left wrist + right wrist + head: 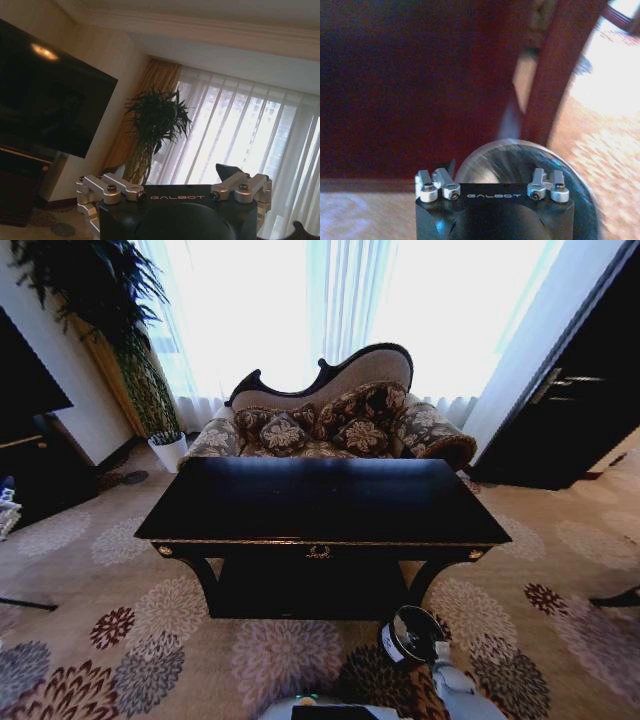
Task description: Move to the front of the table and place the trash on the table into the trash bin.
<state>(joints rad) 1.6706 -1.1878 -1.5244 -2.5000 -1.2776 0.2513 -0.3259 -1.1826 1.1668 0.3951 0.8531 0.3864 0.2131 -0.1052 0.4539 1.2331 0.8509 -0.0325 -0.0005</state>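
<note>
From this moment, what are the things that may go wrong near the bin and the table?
1. The right claw hangs just above the trash bin, which stands on patterned carpet; a low or sideways move might tip it.
2. The bin sits close to the table's curved front leg, so the right arm could strike the leg or the table's edge.
3. The left claw points toward the curtains and plant, away from the work.

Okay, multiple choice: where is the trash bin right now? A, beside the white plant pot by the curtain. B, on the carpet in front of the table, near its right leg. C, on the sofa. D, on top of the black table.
B: in the head view the trash bin stands on the patterned carpet just before the table, by its right front leg, with the right gripper directly above its rim.
</note>
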